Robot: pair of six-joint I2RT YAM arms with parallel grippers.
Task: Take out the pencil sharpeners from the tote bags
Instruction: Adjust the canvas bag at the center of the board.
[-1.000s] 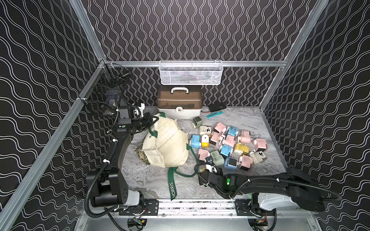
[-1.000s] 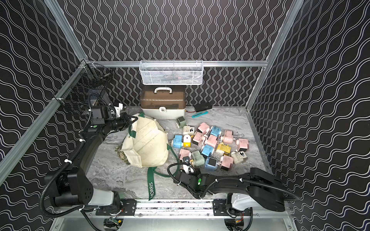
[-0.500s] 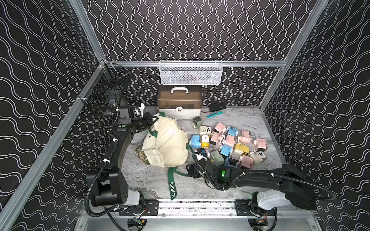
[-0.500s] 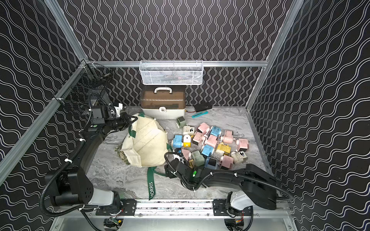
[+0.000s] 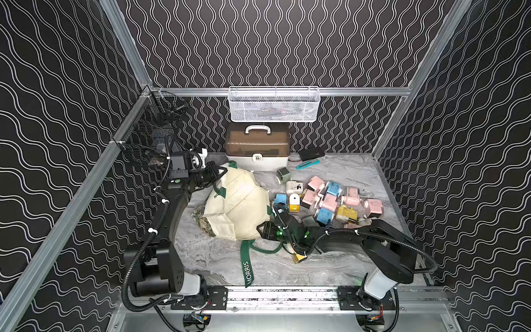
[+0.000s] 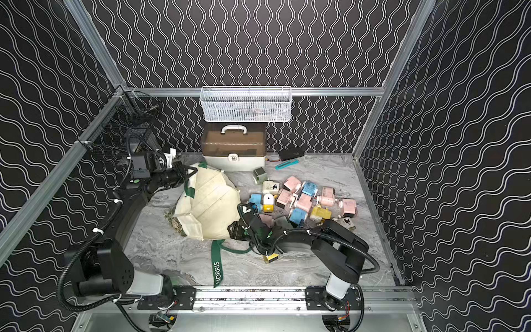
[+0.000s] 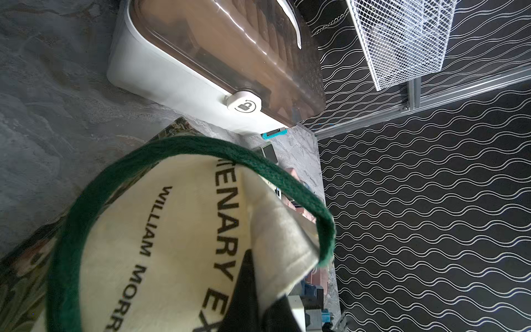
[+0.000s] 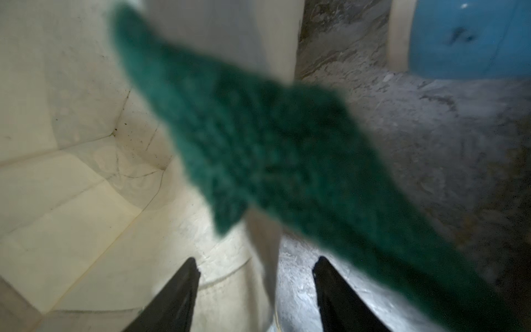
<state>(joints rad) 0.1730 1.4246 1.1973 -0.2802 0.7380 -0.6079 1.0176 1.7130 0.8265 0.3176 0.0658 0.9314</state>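
Your left gripper (image 5: 219, 172) is closed tight on the far-left rim of the tote bag (image 5: 238, 201). It pinches the cream cloth just beside a green strap (image 7: 201, 149). In the left wrist view a dark finger (image 7: 244, 287) presses against that folded cloth, which is lifted off the table (image 5: 287, 267).

Your right gripper (image 5: 261, 229) sits low at the bag's near-right corner, at its mouth. Its jaws stand partly apart and grip nothing. In the right wrist view the two fingers (image 8: 178, 293) straddle the hanging cloth edge of the bag, with a gap on each side. Creased cream lining (image 8: 71, 172) shows past them, and a blurred green strap crosses in front.

The bag lies slumped on its side, and its other strap, lettered MORRIS (image 5: 247, 268), trails from its near edge.

The pencil sharpeners (image 5: 327, 198) lie heaped on the table just to the right of the bag, in pink, blue, yellow and cream. The nearest, a blue sharpener (image 5: 280, 199), is almost touching the bag's right side. You cannot tell from these views whether any remain inside the bag.

A white-and-brown case (image 5: 257, 149) stands just behind the bag.
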